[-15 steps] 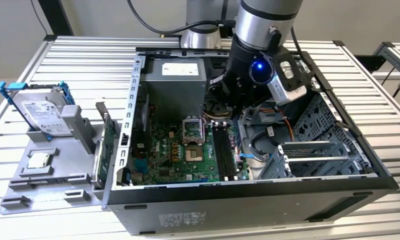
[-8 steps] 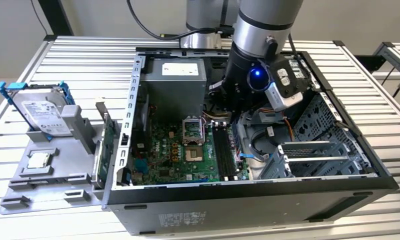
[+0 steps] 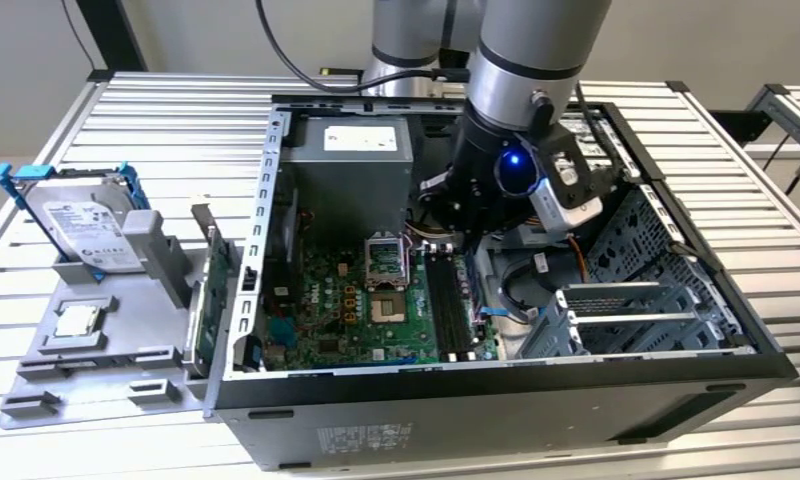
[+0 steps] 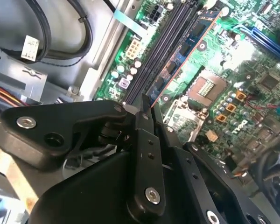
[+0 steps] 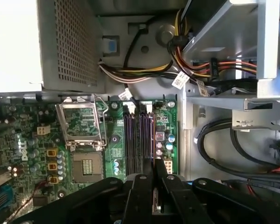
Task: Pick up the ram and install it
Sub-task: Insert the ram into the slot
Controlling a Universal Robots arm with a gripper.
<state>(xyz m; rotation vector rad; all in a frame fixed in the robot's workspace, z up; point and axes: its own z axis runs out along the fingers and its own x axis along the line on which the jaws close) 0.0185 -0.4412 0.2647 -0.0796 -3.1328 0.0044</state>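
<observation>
The arm reaches down into the open computer case [image 3: 507, 380], its gripper [image 5: 155, 173] low over the black memory slots [image 5: 137, 142] of the green motherboard [image 3: 360, 310]. The fingers [image 4: 144, 140] stand nearly closed, clamped narrow on the ram [image 4: 175, 70], which shows as a thin strip edge-on running out from the fingertips, parallel to the slots and just above them. Beside the slots sits the open processor socket [image 5: 81, 126]. The grey power supply [image 5: 37, 42] and its bundled coloured cables [image 5: 144, 70] crowd one side, the metal drive cage [image 3: 640, 300] and black cables [image 5: 224, 149] the other. Outside the case, on the exterior view's left, a grey tray [image 3: 53, 380] holds a hard drive [image 3: 87, 225] and a small square chip [image 3: 76, 321].
</observation>
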